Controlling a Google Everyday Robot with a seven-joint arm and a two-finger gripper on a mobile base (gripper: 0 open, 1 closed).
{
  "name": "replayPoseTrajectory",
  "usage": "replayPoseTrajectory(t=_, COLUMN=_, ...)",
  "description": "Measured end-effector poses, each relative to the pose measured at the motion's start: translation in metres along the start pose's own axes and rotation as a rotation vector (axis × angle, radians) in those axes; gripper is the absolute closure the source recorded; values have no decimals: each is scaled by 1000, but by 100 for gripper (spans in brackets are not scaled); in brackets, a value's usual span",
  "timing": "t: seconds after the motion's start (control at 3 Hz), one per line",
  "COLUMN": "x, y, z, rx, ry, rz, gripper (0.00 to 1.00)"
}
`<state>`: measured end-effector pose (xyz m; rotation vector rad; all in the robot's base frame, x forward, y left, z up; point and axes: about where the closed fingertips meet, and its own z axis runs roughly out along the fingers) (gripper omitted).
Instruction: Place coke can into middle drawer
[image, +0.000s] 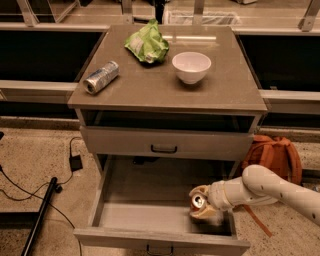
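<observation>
The coke can (198, 202), red with a silver top, is at my opening gripper (201, 204) inside the right front part of the open middle drawer (131, 216). The can is tilted, its top facing left toward the camera. My white arm reaches in from the right over the drawer's right wall. The gripper's fingers are opening around the can. I cannot tell whether the can touches the drawer floor.
On the cabinet top (165, 87) lie a silver-grey can (101, 77) on its side, a green crumpled bag (147, 44) and a white bowl (191, 66). The shut drawer (165, 145) sits above the open one. An orange backpack (272, 154) stands at the right. Cables (30, 175) lie on the floor at the left.
</observation>
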<state>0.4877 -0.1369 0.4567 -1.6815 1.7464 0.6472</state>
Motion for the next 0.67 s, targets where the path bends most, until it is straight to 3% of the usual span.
replayPoseTrajectory(t=0.33, x=0, y=0, z=0, rx=0, ry=0, rz=0, gripper=0)
replayPoseTrajectory(t=0.67, x=0, y=0, z=0, rx=0, ry=0, rz=0, gripper=0)
